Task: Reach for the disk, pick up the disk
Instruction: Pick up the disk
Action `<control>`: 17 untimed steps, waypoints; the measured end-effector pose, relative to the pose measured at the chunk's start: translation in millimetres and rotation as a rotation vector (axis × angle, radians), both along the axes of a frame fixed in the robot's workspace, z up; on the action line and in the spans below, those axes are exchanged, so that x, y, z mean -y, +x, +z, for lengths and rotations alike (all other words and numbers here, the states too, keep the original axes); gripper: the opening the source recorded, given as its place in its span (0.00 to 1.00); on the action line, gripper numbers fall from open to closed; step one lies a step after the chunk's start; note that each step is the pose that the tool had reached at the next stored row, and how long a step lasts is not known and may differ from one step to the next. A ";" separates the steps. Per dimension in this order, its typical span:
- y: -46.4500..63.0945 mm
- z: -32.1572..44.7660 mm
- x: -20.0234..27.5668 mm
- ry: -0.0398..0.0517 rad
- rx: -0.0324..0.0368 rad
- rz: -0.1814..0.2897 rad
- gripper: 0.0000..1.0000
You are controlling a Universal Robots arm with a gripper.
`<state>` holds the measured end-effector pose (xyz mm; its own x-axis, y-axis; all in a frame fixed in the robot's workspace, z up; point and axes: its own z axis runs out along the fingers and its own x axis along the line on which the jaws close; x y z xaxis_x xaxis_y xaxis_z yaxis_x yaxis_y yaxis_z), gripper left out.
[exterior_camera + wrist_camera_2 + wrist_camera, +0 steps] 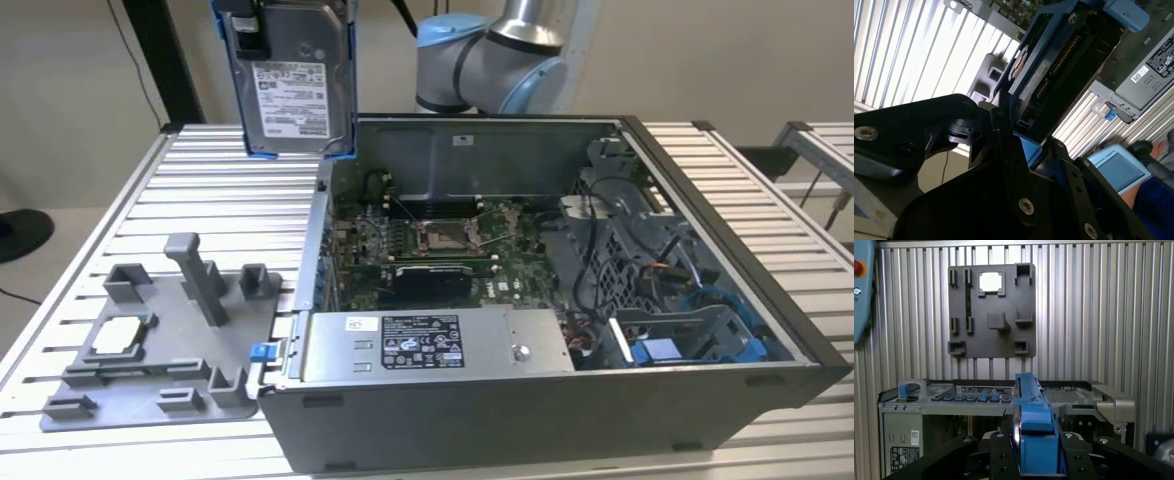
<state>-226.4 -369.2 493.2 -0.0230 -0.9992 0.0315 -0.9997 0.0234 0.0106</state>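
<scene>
- I have the disk (296, 85) up in the air, hanging on edge above the slatted table (120, 200), over the back corner of the open computer case (787, 330) at the exterior view's left. Its white label faces that camera.
- The gripper (1036, 452) is pinching the disk across its thickness: in the first wrist view a black finger (1000, 457) sits tight on each side of the bright blue rail (1035, 430). I judge the hold sits at one end so the long body hangs free.
- In the second wrist view the disk (1054, 65) runs away from the black fingers (1004, 150), connector edge showing, touching nothing else.
- Pick-up looks done to me; the drive is clear of the case rim.
- Room: open air all round the disk. Below lie the motherboard (441, 240) and the grey power supply box (427, 345), well apart from it.
- The grey fixture plate (147, 350) with its upright posts, carrying a small square chip (990, 281), sits beside the case, also well clear.
- Nearest hard edge, as I read it, is the case's back wall just under the disk's lower corner.
</scene>
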 end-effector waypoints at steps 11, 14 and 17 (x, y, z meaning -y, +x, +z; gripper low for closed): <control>19.3 0.0 0.0 0.0000 -0.0032 0.003 0.00; 24.2 0.0 0.0 0.0001 -0.0038 0.004 0.00; 29.5 0.0 0.0 0.0000 -0.0048 0.005 0.00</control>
